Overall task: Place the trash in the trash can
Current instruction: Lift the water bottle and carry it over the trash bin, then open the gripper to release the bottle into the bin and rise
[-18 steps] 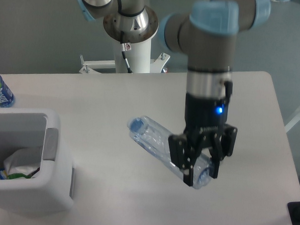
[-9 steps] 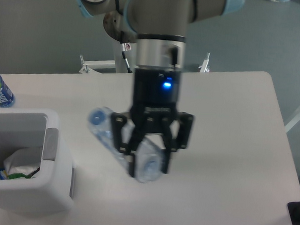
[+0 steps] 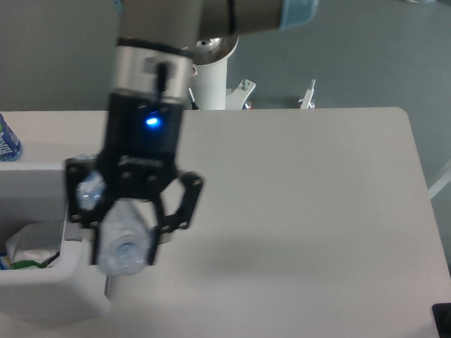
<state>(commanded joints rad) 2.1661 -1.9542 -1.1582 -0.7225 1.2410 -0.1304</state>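
Pincer: the pincer (image 3: 125, 236) is clamped across the body of the clear bottle (image 3: 123, 243), one black finger on either side, holding it lifted off the counter (image 3: 306, 217).
Bottle: it hangs over the right rim of the trash can (image 3: 52, 289) near the counter's front-left corner, its blue cap up and to the left, its base toward the camera. A grip across the middle keeps a long light thing from swinging, I judge.
Why here: the bottle sits above the rim, not yet over the opening; the arm probably needs to carry it further left so it drops inside and does not catch the wall.
Trash can: white, with a grey panel (image 3: 73, 231) on its inner right wall, partly behind the pincer.
Wrapper: a crumpled white paper wrapper (image 3: 29, 244) with a bit of green lies inside the can already, beside some blue scrap at the left edge.
Other bottle: a bluer bottle (image 3: 0, 137) with a blue-and-white label stands at the counter's far-left edge, well apart; it is not trash.
Count: one pincer, one trash can, two bottles, one wrapper.
Progress: wrapper in, bottle still to be released.
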